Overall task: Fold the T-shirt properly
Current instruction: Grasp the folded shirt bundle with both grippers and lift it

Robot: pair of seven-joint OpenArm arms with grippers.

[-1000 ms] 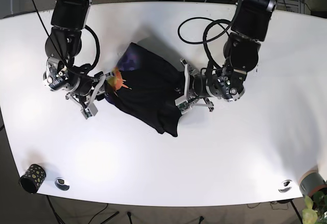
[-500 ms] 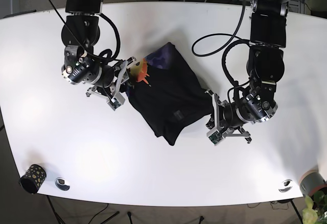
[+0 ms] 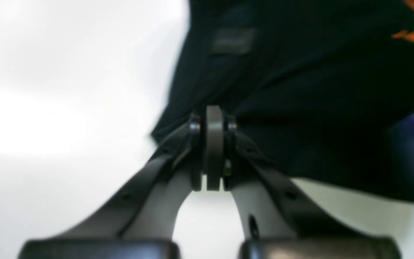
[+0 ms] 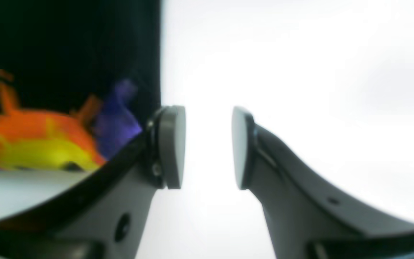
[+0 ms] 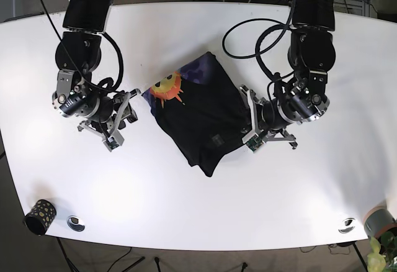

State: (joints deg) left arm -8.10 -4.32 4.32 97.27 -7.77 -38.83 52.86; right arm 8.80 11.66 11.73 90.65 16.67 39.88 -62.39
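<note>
We see the black T-shirt point(image 5: 201, 117) folded near mid-table point(image 5: 198, 210). Our left gripper point(image 3: 212, 144) is raised near its edge, fingers shut and empty. Our right gripper point(image 4: 207, 147) sits beside the shirt, fingers parted, holding nothing.

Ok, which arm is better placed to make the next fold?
Probably left: its end effector is shut near the T-shirt edge. The right end effector is open beside the shirt, holding nothing.
</note>
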